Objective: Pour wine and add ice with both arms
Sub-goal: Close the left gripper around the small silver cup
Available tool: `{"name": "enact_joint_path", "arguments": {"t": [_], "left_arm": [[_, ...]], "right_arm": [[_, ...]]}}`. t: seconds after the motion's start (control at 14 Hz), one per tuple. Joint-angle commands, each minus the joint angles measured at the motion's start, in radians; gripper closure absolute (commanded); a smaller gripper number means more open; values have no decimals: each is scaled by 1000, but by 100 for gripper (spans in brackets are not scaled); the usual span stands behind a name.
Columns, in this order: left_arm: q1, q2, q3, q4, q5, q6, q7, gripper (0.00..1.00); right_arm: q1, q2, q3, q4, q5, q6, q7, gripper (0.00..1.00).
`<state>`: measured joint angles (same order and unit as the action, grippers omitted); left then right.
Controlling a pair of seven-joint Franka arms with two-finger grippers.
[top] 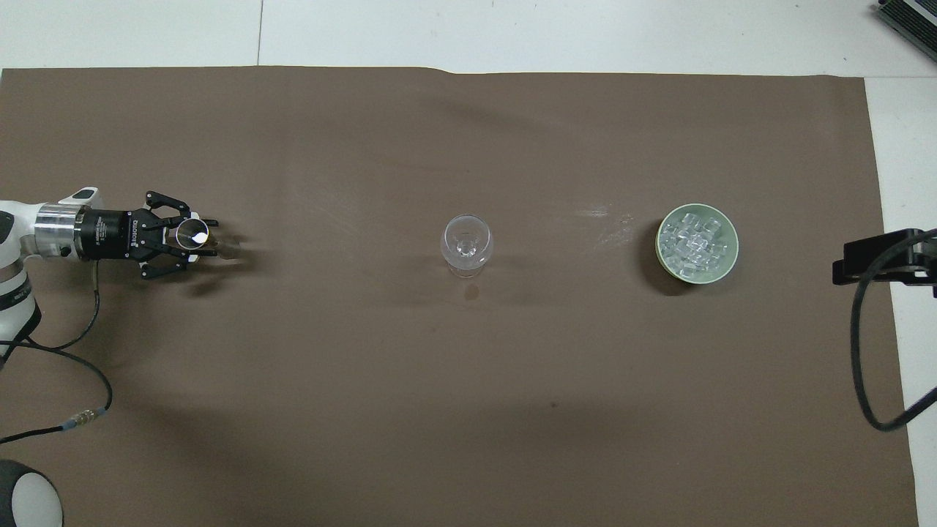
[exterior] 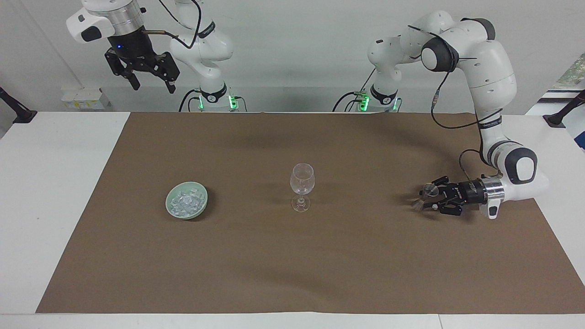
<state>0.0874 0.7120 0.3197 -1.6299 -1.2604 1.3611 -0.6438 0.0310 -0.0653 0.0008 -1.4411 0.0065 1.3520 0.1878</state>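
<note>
Ice [exterior: 186, 201] [top: 695, 244] heaped in a pale green bowl [exterior: 202, 204] [top: 727, 265] on the brown mat [exterior: 292, 256] [top: 468, 410], toward the right arm's end. Wine glass [exterior: 302, 184] [top: 466, 244] upright at mid-mat, empty, well apart from the bowl. Small clear glass vessel [exterior: 424, 195] [top: 192, 233] at the left arm's end, contents not discernible. Left gripper [exterior: 432, 200] [top: 205, 238] low over the mat, lying sideways, fingers drawn in around that vessel. Right gripper [exterior: 153, 85] high in the air, fingers spread wide, nothing held, well apart from the ice.
</note>
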Motion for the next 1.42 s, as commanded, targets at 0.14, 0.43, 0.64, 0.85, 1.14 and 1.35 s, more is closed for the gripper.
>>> {"name": "enact_joint_path", "arguments": {"t": [0.14, 0.43, 0.64, 0.85, 1.14, 1.35], "left_arm": [[2, 0, 5, -13, -21, 0, 16, 62], [2, 1, 5, -13, -22, -2, 18, 68], [3, 1, 5, -15, -25, -4, 19, 80], [5, 1, 4, -15, -27, -5, 33, 91], [15, 3, 4, -19, -28, -22, 81, 100], [38, 17, 5, -22, -54, -79, 110, 100]], "right_arm": [[-10, -8, 4, -9, 1, 16, -22, 0], [-10, -8, 4, -9, 1, 16, -22, 0], [-10, -8, 4, -9, 1, 16, -22, 0], [-10, -8, 4, -9, 1, 16, -22, 0], [-10, -8, 4, -9, 0, 16, -22, 0], [-10, -8, 4, -9, 0, 16, -22, 0]]}}
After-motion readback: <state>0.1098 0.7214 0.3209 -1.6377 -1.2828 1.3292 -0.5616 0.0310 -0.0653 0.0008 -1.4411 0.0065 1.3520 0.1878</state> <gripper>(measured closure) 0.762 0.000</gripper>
